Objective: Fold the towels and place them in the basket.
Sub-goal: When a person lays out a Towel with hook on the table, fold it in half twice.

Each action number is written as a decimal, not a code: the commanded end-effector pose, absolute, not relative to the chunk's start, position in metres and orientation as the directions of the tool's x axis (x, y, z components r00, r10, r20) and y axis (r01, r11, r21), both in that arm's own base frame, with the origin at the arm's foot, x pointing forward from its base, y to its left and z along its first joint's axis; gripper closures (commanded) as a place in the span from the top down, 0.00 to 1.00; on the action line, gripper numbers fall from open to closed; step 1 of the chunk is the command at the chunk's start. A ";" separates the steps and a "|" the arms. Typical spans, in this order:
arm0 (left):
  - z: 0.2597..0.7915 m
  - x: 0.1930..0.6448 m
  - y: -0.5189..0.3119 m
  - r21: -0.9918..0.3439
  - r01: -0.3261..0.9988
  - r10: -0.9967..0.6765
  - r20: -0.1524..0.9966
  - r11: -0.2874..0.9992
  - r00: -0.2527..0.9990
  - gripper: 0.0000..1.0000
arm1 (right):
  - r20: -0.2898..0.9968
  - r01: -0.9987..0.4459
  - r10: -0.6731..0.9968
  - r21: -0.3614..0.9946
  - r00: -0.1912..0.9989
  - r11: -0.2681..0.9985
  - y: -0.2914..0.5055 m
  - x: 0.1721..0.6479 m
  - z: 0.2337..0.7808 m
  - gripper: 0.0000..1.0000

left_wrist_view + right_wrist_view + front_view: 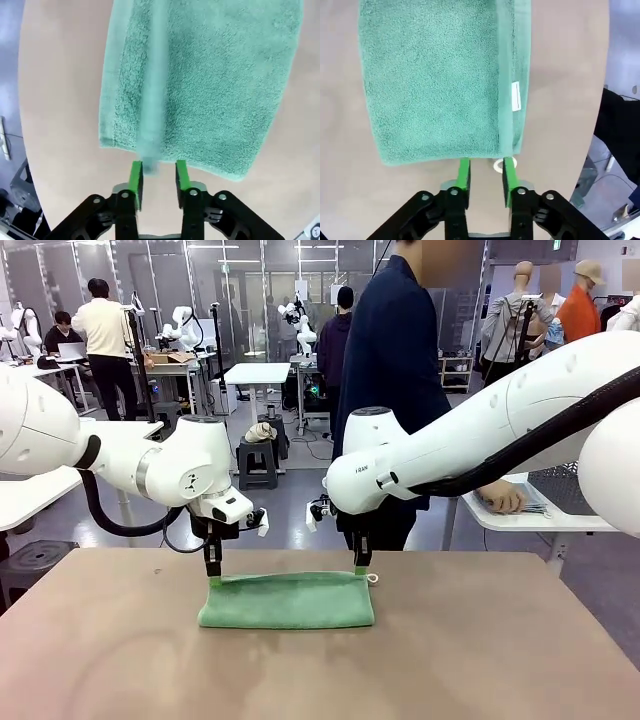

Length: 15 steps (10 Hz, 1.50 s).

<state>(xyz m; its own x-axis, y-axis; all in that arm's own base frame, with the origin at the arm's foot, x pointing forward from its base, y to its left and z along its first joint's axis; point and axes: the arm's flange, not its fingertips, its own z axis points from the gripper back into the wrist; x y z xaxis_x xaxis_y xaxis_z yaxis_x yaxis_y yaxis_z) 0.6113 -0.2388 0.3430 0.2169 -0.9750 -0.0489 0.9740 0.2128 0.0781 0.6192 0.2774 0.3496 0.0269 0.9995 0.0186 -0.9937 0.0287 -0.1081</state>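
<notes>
A green towel (286, 602) lies folded in half on the brown table (500, 660), its fold toward me and its free edges at the far side. My left gripper (213, 575) stands over the far left corner, pointing down. In the left wrist view its jaws (158, 172) are open, and a blurred strip of the towel's edge (150, 100) ends just past the tips. My right gripper (361, 565) hangs over the far right corner, open (486, 170), with the white corner loop (498, 164) lying between its tips. A white label (516, 96) shows on the towel (435, 85). The basket is on the white side table at the right.
A person in dark clothes (390, 360) stands beyond the table's far edge, one hand (503, 497) resting on a white side table (560, 515) at the right. Bare tabletop surrounds the towel on all sides.
</notes>
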 end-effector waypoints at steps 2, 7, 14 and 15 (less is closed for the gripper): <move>0.364 0.604 -0.222 0.136 0.966 -0.970 -0.068 0.222 0.232 0.56 | 0.025 -0.993 0.999 -0.112 0.024 0.027 0.267 0.610 0.360 0.56; 0.511 0.491 -0.132 0.076 0.997 -0.996 0.094 0.013 0.006 0.56 | 0.144 -0.916 0.905 0.077 0.400 0.393 0.229 0.467 0.486 0.53; 0.487 0.469 0.006 0.062 0.993 -0.627 0.771 -0.103 -0.113 0.56 | 0.143 -0.773 0.767 0.238 0.626 0.588 0.226 0.413 0.527 0.53; 0.475 0.476 0.013 0.030 0.995 -0.573 0.816 -0.094 -0.079 0.56 | 0.143 -0.773 0.767 0.238 0.626 0.588 0.226 0.413 0.527 0.53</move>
